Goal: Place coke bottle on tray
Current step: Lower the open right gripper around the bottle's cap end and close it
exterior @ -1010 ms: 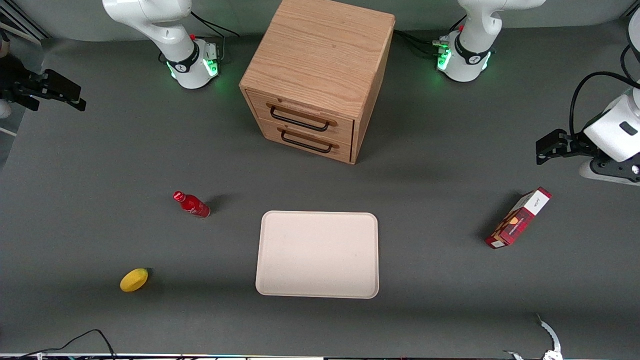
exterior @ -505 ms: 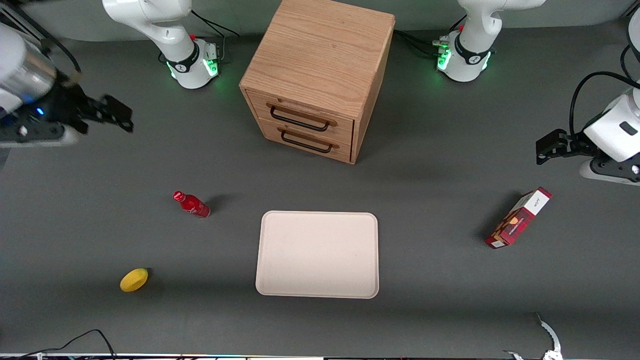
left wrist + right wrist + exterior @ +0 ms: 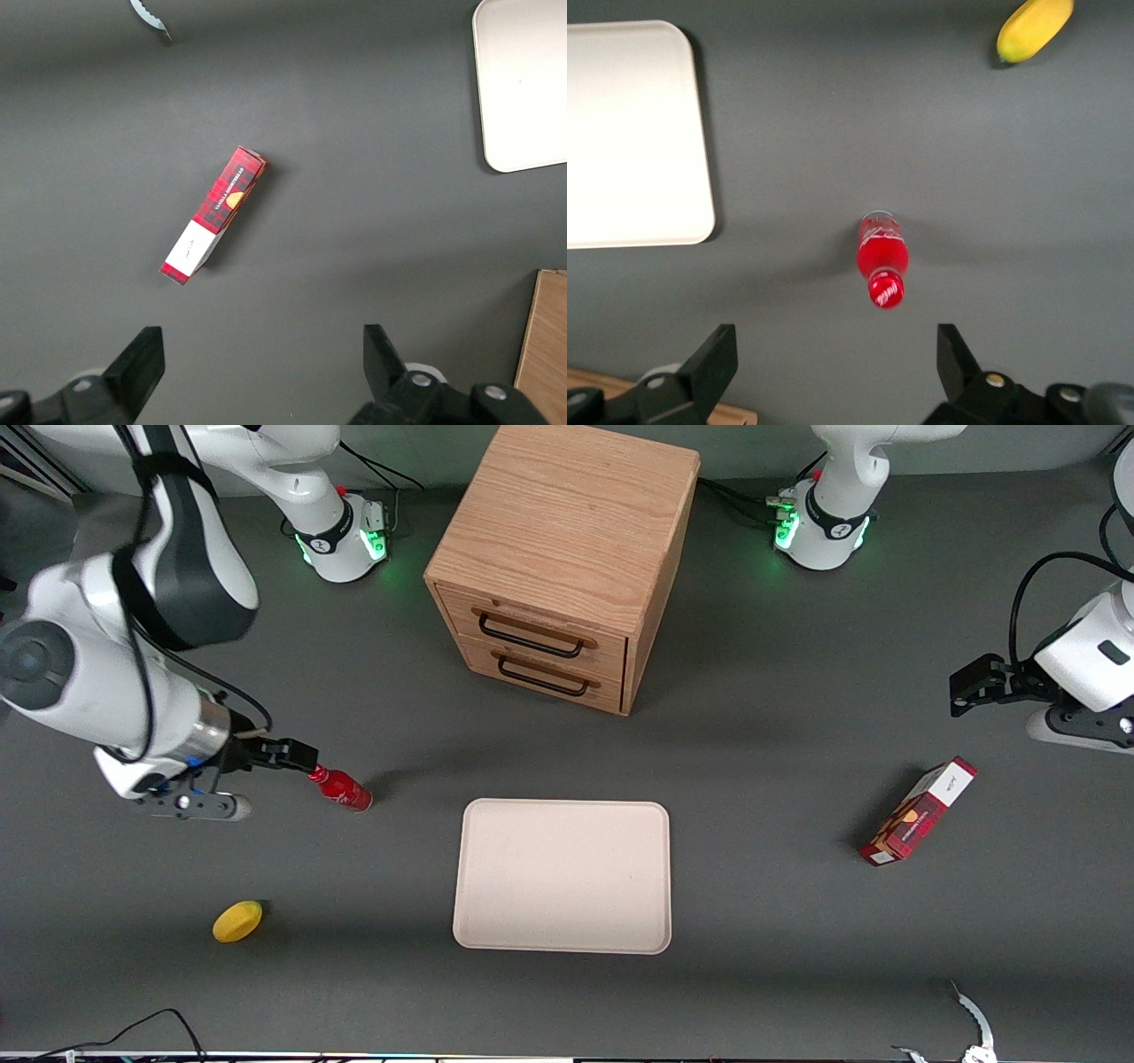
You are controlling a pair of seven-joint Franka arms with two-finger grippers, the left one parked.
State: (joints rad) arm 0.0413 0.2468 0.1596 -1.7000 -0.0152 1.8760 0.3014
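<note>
You see a glossy red coke bottle (image 3: 342,787) with faint white lettering, a cream tray (image 3: 478,921), a yellow lemon (image 3: 237,920), and the black-fingered gripper (image 3: 837,359) spread wide above the bottle.

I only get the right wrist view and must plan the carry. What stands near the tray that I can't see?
Observer: A wooden cabinet stands farther from the front camera than the tray, apart from it, with both drawers shut.
Operator: Anything toward the parked arm's end?
Observer: A red-and-white box lies there, well apart from the tray.
Operator: Where does my claw sit against the bottle?
Observer: In the front view the open claw is close by the capped end of the coke bottle, on the side toward the working arm's end. I cannot tell whether they touch.
</note>
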